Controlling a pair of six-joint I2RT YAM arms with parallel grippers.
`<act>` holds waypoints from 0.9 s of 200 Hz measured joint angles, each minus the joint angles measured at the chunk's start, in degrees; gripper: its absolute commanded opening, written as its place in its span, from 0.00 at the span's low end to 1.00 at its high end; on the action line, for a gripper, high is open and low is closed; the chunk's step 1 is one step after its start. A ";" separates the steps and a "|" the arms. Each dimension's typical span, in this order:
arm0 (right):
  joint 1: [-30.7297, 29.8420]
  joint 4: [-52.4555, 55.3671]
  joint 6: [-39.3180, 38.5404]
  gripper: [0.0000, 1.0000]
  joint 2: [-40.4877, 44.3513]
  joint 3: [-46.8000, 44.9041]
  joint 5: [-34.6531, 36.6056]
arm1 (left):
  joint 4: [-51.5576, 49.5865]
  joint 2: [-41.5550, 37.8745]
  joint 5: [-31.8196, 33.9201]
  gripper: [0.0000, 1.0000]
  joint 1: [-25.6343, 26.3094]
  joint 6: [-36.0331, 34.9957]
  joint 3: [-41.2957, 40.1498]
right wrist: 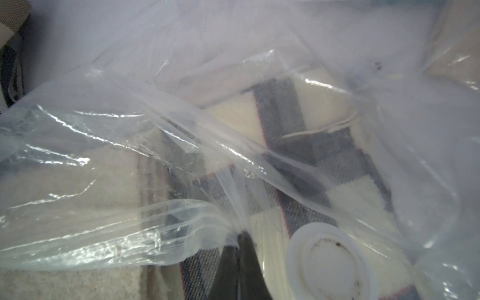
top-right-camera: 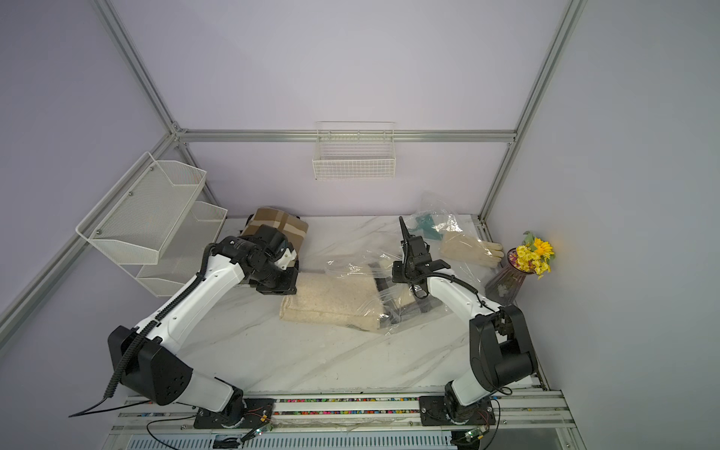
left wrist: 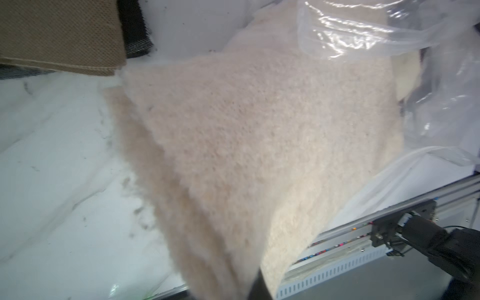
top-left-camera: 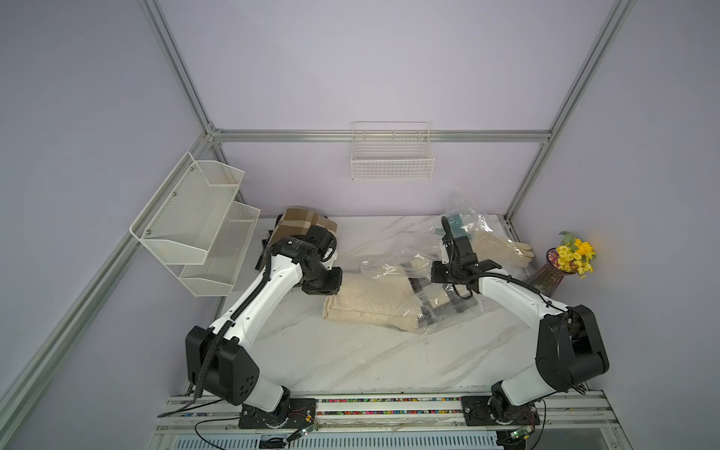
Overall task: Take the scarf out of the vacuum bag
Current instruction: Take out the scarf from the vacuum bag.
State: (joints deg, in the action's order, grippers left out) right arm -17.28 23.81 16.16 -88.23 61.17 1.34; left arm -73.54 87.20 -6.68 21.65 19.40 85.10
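In both top views I am watching the cream scarf (top-left-camera: 370,304) (top-right-camera: 331,302) lying lengthwise across the bench (top-left-camera: 350,358), its long axis running from the left claw (top-left-camera: 331,286) toward the vacuum bag (top-left-camera: 389,269). Its right-hand end is sitting under crinkled film while the rest is lying bare on the marble. The right claw (top-left-camera: 457,289) is hanging over the bag on the opposite side, so the two arms are facing each other along the scarf's length, the left one being nearer the free end. In the left wrist view, the left claw (left wrist: 255,287) is clamping the scarf's near edge, with film draping over the far corner. In the right wrist view, the right claw (right wrist: 241,254) is pinching a bunched fold of film beside the white valve cap (right wrist: 330,262), with a plaid cloth (right wrist: 298,117) lying inside the bag. I am judging that the coming pull is going to have to run toward the robot's left, straight along that axis, away from the pinned bag.
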 measured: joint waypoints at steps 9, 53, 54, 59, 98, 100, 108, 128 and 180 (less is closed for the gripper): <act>0.00 -0.13 0.00 0.00 0.28 0.00 -0.37 | -1.86 1.09 2.95 0.00 0.00 -0.83 1.27; 0.09 -1.29 0.09 0.00 1.22 -1.03 -2.45 | -7.96 3.28 16.04 0.00 -0.11 -5.27 2.73; 0.09 -1.33 0.09 0.00 1.22 -1.05 -2.49 | -8.02 3.28 16.22 0.00 -0.11 -5.35 2.73; 0.11 -1.42 0.11 0.00 1.25 -1.14 -2.73 | -8.31 3.19 17.35 0.00 -0.15 -5.84 2.64; 0.31 -1.60 0.35 0.00 1.79 -1.25 -4.55 | -7.82 -0.55 24.59 0.00 -0.22 -11.26 -0.90; 0.31 -1.60 0.35 0.00 1.84 -1.25 -4.61 | -7.82 -0.81 25.00 0.00 -0.22 -11.56 -1.05; 0.31 -1.64 0.37 0.00 2.08 -1.25 -4.96 | -7.80 -1.79 26.62 0.00 -0.24 -12.57 -1.42; 0.35 -1.77 0.52 0.00 2.25 -1.25 -5.44 | -7.52 -3.41 31.56 0.00 -0.26 -15.08 -1.66; 0.57 -1.77 0.57 0.00 3.37 -1.31 -5.79 | -0.76 -3.63 49.70 0.00 -0.44 -23.39 -7.23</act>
State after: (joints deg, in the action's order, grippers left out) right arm -16.71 22.04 16.73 -84.86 59.86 -4.45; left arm -74.30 83.57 43.03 21.21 -3.99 77.87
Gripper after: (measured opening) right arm 0.049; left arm 0.066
